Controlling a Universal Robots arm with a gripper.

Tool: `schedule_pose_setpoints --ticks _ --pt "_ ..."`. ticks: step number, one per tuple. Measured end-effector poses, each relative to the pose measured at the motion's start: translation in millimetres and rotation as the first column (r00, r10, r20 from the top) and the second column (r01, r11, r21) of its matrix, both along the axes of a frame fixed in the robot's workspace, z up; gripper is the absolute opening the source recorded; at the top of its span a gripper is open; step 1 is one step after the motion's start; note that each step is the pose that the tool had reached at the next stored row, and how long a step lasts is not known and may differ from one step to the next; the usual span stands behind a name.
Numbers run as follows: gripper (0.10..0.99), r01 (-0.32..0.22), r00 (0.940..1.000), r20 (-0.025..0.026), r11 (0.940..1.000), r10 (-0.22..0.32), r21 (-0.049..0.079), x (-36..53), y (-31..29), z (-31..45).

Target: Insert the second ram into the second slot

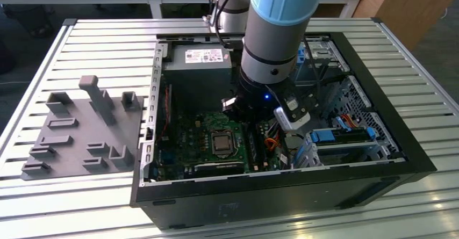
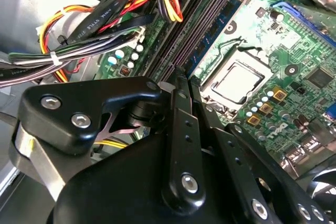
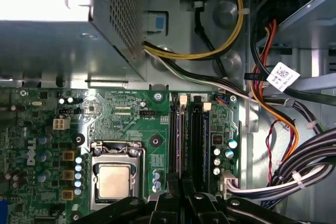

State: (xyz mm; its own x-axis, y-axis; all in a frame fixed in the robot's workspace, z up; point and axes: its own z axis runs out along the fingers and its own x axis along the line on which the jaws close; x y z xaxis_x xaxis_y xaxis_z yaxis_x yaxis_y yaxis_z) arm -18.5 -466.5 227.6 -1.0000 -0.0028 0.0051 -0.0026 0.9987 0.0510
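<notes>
From the exterior view you get the big picture: the arm [image 1: 276, 29] reaches down into an open black computer case [image 1: 401, 158] on a slatted metal table [image 1: 93, 35]. The gripper [image 1: 248, 115] is low over the green motherboard [image 1: 193, 137]. A grey moulded fixture [image 1: 79, 131] sits at the exterior view's left, and the grey power supply [image 1: 197, 67] has a white label with print too small to read. The second wrist view puts you right on the gripper [image 2: 181, 77]. Its matte black fingers [image 2: 176, 124] look pressed together, tips down on the long dark slots [image 2: 184, 45]. You can't make out whether anything thin is pinched between them. A narrow blue-edged strip, which looks like the second ram [image 2: 218, 24], stands edge-on in the slot row on the side nearer the shiny square CPU socket [image 2: 239, 82]. Which slot it's in, you can't tell. Bundled red, yellow and black cables [image 2: 79, 35] run just beside it. The first wrist view looks straight down: the gripper [image 3: 181, 190] is at the end of the parallel slots [image 3: 197, 135], there's perforated steel on the power supply [image 3: 118, 9], and a white tag [image 3: 283, 75] hangs on the wiring.
</notes>
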Motion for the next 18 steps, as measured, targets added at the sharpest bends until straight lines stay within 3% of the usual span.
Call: schedule_pose_setpoints --ticks 18 --pt "0.137 0.010 1.0000 0.0001 0.9999 -0.010 -0.003 0.9 -1.5 -4.9"
